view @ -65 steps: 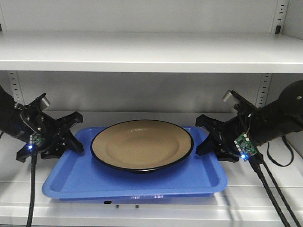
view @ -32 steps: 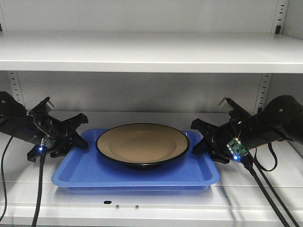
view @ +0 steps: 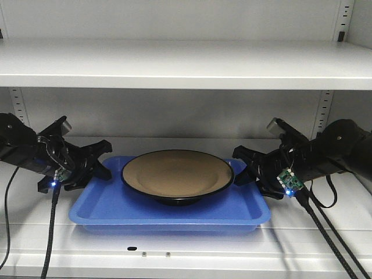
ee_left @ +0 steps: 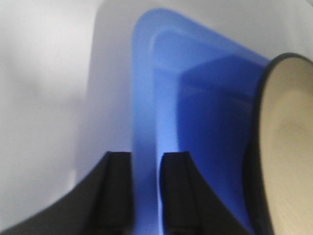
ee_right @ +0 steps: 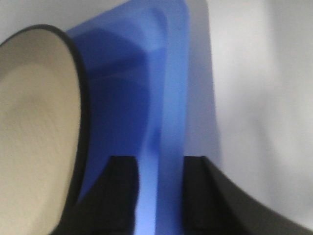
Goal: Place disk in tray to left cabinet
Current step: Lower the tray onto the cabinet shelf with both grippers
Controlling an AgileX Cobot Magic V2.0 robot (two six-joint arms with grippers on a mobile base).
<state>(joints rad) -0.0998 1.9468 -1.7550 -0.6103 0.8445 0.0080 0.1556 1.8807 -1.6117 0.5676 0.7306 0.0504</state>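
Disk (view: 177, 176) centred in tray (view: 168, 210), on the cabinet (view: 186, 63) lower shelf. Left gripper (ee_left: 145, 169) closed on tray's left rim; right gripper (ee_right: 159, 171) closed on its right rim

tray (view: 116, 212): bright blue | disk (view: 177, 175): beige-tan, black rim | cabinet (view: 174, 64): pale grey-white
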